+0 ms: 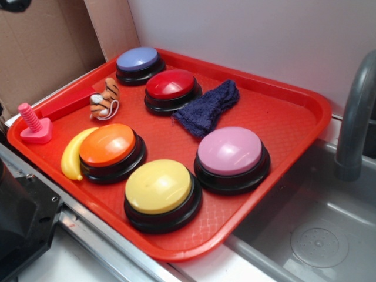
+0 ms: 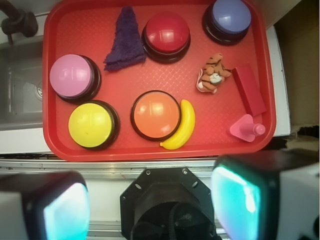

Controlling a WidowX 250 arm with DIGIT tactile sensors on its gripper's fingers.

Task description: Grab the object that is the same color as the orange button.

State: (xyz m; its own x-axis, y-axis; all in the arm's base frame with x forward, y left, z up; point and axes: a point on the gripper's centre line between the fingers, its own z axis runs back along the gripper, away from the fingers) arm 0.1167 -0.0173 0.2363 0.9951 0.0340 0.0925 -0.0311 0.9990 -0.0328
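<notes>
Hovering above the tray [image 2: 55, 145], the gripper [image 2: 150, 207] is hanging spread apart, empty. Plush tiger [image 2: 213, 73] is lying near the orange button [image 2: 155, 114].

wall [image 1: 247, 35]: white | sink [image 1: 317, 235]: grey, right | cardboard [image 1: 41, 53]: left

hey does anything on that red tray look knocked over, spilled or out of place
Nothing is spilled or damaged. The plush tiger lies tipped on its side beside the red block, and the purple cloth sits crumpled against the red button. The banana rests against the orange button. All five buttons sit upright.
</notes>
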